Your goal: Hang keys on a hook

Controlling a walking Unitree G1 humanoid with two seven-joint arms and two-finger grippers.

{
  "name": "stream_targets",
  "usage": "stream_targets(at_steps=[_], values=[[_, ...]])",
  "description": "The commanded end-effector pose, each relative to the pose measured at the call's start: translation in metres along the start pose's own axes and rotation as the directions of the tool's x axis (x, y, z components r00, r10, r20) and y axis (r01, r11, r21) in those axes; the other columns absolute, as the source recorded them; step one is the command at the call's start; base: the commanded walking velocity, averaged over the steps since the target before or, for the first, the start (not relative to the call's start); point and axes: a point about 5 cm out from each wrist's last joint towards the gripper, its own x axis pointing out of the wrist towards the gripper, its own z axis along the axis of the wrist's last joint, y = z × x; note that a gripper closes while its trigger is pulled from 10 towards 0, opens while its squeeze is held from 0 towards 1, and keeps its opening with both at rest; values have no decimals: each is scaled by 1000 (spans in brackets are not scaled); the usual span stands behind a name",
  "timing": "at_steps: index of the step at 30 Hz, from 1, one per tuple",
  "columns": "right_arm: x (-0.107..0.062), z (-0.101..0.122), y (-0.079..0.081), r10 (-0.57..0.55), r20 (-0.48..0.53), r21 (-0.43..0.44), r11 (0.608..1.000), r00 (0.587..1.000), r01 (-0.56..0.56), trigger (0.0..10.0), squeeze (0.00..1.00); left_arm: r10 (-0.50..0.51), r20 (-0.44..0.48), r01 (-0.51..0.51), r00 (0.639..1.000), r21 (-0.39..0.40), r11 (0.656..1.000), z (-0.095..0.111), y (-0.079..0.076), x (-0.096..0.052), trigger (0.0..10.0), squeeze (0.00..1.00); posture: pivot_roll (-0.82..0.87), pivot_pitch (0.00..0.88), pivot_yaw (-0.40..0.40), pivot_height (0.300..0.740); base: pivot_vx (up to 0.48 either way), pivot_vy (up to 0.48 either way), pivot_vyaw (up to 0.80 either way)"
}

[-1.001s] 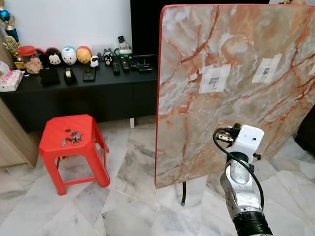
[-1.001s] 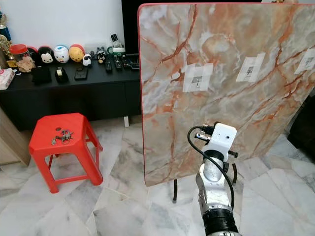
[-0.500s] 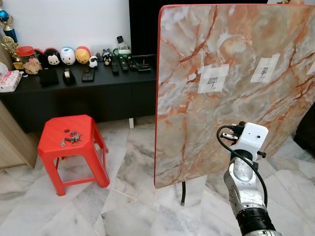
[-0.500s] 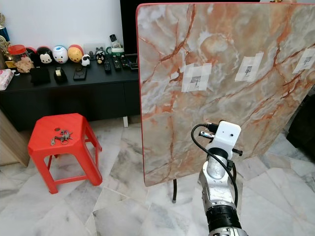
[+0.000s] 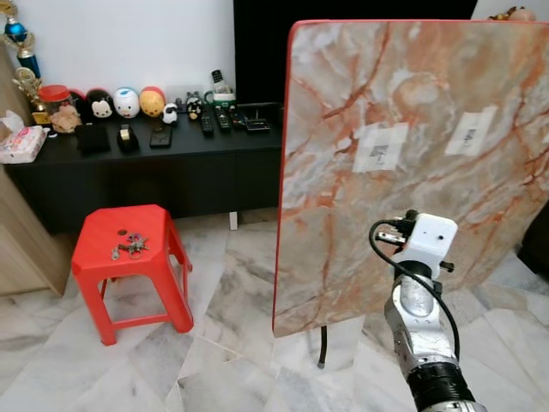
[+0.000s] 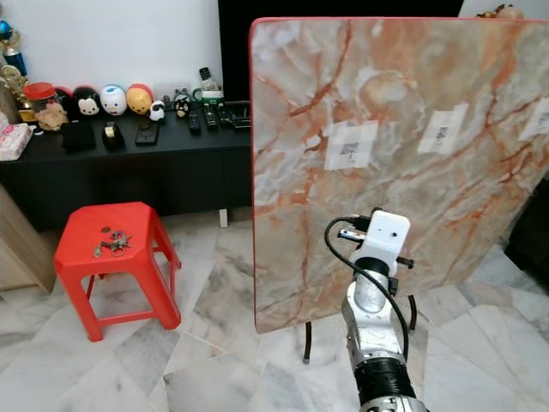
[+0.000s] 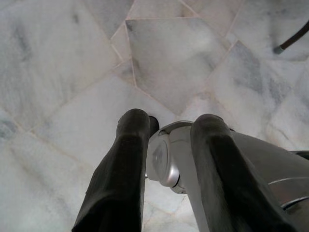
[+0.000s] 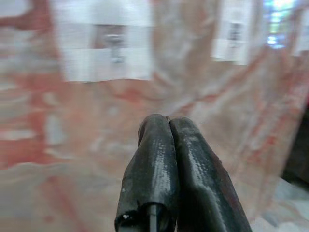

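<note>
A bunch of keys [image 5: 129, 249] lies on top of a red plastic stool [image 5: 103, 257] at the left. A marble-patterned board [image 5: 412, 103] stands upright on the right, with small hooks on white patches [image 5: 381, 148] [image 5: 474, 130]. My right arm [image 5: 420, 300] is raised in front of the board's lower part, far from the keys. In the right wrist view the right gripper [image 8: 169, 121] is shut on nothing and points at the board below one hook patch [image 8: 108, 46]. My left gripper [image 7: 171, 123] hangs open over the floor.
A black sideboard [image 5: 146, 163] along the back wall carries round figurines, remotes and a jar. A wooden cabinet edge [image 5: 21, 249] stands at the far left. A thin black leg [image 5: 324, 343] shows under the board. Marble floor [image 5: 232, 343] lies between stool and board.
The head camera has shifted a little, so the whole scene sits slightly differently. The right arm stays raised before the board; the keys have not moved.
</note>
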Motion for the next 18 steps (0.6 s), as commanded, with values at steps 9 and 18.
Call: stream_targets(at_steps=[9, 18], values=[[1, 3, -2, -7, 21, 9, 1000, 1000, 7, 10000, 0, 2, -27, -2, 1000, -4, 1000, -9, 7, -5, 10000, 0, 70, 0, -98, 740, 278, 0, 0], [-1, -1, -3, -37, 2, 28, 999, 999, 37, 10000, 0, -16, -18, 17, 1000, 13, 1000, -4, 1, -2, 10000, 0, 81, 0, -106, 740, 90, 0, 0]])
